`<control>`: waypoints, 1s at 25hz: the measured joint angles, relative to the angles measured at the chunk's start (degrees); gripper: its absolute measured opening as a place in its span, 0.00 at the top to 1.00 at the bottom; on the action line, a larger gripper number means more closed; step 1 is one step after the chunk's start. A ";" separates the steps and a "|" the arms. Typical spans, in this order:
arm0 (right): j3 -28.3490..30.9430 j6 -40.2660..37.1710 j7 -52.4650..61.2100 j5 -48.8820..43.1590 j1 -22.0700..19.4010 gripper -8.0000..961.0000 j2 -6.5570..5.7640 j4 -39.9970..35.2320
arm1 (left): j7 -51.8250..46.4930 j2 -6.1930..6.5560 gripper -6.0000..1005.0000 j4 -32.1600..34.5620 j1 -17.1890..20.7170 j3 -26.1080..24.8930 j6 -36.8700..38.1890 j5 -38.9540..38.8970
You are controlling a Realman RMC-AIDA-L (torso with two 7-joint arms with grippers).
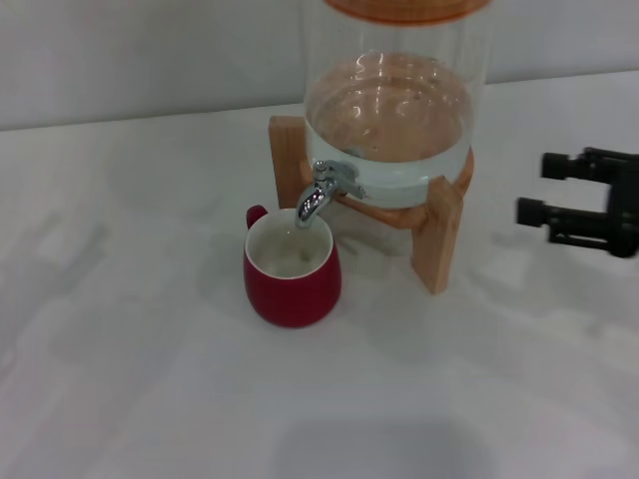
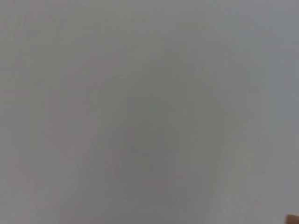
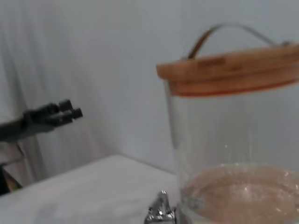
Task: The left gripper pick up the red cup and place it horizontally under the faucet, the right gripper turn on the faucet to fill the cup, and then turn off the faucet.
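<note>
The red cup [image 1: 292, 269] stands upright on the white table, its cream inside facing up, its handle toward the back left. The chrome faucet [image 1: 324, 192] curves down with its spout right over the cup's rim; it also shows in the right wrist view [image 3: 161, 212]. My right gripper [image 1: 544, 190] hangs at the right edge, level with the faucet and well to its right, jaws apart and empty. A black gripper [image 3: 51, 115], likely my left one, shows far off in the right wrist view. The left wrist view shows only a blank grey surface.
The faucet comes out of a big glass jar [image 1: 394, 100] holding water, with a wooden lid [image 3: 229, 72], set on a light wooden stand [image 1: 439, 235]. The white table [image 1: 150, 379] stretches in front and to the left of the cup.
</note>
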 joint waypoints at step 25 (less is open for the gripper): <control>-25.14 -23.50 6.78 -6.23 -13.81 0.25 0.08 24.32 | -17.78 -0.44 0.17 1.42 -1.51 -8.37 10.67 12.74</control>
